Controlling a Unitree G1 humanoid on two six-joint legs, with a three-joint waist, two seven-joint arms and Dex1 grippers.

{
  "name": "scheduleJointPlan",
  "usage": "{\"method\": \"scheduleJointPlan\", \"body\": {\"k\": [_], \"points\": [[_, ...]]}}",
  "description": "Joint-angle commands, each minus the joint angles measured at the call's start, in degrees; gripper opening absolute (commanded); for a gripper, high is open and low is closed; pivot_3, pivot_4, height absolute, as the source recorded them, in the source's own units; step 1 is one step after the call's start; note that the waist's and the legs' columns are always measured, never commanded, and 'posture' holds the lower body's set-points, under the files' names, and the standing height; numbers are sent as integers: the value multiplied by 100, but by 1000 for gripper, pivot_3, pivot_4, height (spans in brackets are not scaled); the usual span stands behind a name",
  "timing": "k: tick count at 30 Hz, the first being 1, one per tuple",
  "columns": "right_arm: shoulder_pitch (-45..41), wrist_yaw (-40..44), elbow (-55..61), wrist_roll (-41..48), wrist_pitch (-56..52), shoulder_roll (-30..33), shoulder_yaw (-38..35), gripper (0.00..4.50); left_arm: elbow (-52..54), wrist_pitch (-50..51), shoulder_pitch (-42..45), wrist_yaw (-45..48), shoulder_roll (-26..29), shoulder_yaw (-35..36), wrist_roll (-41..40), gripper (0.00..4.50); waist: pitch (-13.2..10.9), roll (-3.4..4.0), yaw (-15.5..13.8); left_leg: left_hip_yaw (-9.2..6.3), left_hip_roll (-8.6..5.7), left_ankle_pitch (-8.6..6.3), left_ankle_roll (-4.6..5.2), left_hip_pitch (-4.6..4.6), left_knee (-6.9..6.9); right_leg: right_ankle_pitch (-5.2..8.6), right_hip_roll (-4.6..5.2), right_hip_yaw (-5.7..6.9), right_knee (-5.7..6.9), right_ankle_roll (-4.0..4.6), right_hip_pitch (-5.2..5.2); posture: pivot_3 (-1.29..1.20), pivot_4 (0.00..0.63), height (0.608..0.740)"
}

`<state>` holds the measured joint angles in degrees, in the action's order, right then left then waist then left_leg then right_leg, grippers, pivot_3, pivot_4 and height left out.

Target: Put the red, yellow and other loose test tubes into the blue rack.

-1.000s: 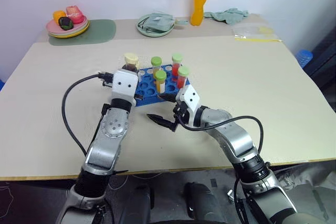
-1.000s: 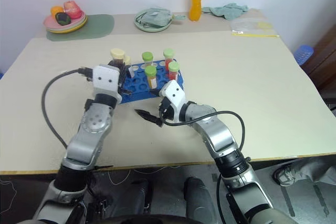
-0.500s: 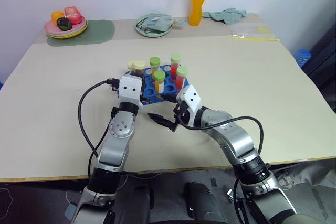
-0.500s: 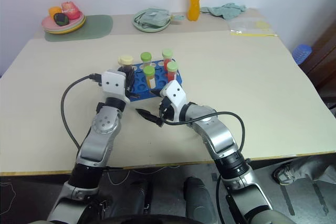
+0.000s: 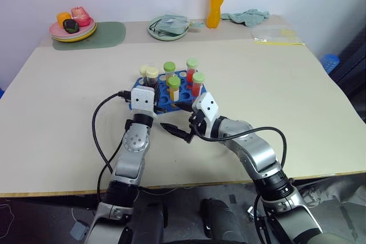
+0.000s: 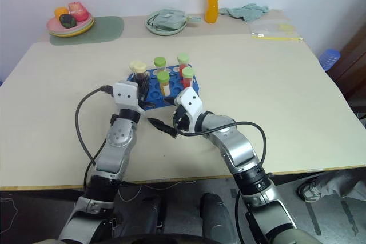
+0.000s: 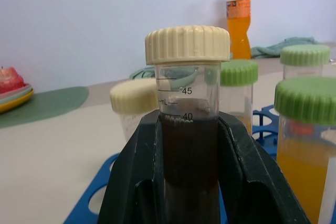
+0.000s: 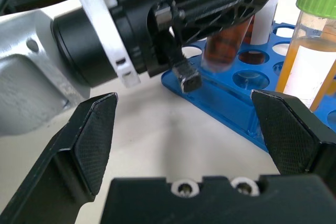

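So the left gripper [image 7: 191, 182] has its two black fingers clamped on a cream-capped tube [image 7: 188, 124] full of dark brown liquid, held upright right at the near-left corner of the blue rack [image 5: 162, 99]. From the right wrist view the tube's bottom end looks like it's over one of the open holes at that corner, but I can't tell if it's actually started going in or is just hanging above it. The rack sits mid-table and already has several tubes standing in it: another cream-capped one [image 5: 144, 72] just behind the held tube, plus green-capped ones [image 5: 174, 88] with orange and red liquid. The right gripper [image 5: 179, 120] is spread wide with nothing in it, parked just in front of the rack's near edge, close to the left one. My read is that we're in the insertion step for this brown tube. Next move probably calls for keeping it vertical, lining the tip up with the hole and lowering straight down before letting go. The risk I'd guess at is bumping the neighbouring cream-capped tube, since they're really close.
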<state>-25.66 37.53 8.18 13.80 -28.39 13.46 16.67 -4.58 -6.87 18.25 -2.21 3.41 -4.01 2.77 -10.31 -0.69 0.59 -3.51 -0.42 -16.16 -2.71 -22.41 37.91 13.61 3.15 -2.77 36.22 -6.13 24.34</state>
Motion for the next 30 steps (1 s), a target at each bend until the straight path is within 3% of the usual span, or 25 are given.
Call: {"method": "scheduleJointPlan", "body": {"k": [1,5,8,12,17,22,30], "points": [[-14,-23,339,110,5,-18,-151,4500,90,-240,-113,255,-63,21,-210,1824,0,0,2,0,0,0,0,0,0,0,0,0,0,0,0,0,150,740],[-15,67,483,258,-67,126,-379,4500,545,-209,-384,440,-110,141,-498,3777,0,0,10,0,0,0,1,0,0,0,0,0,0,0,0,0,150,740],[56,259,637,434,-184,476,-671,4500,1228,79,-736,668,-59,323,-942,3777,0,0,11,0,2,-2,3,-1,0,0,0,-1,-1,0,0,0,150,740],[483,905,997,710,-351,1557,-1141,4500,2452,764,-1410,1018,489,812,-1485,3777,0,0,13,1,3,-5,8,-1,0,1,0,0,-3,0,-2,0,150,740],[925,1202,564,680,-163,2550,-1868,4500,3201,1858,-2611,1921,1866,1860,-2206,3777,-1,0,58,9,15,-9,15,3,0,3,-15,-7,-5,1,-2,0,150,740],[1088,1345,-215,541,270,2970,-2237,4500,3190,2272,-3549,2567,2615,2692,-2613,3777,-3,0,33,12,25,-14,23,6,1,14,-28,-11,-10,21,-6,0,150,740],[939,1398,-842,450,779,2821,-2180,4500,3163,2470,-3781,2600,2606,2922,-2613,3777,-3,0,22,12,26,-14,24,7,7,14,-27,-11,-12,21,-14,0,150,740]]}}
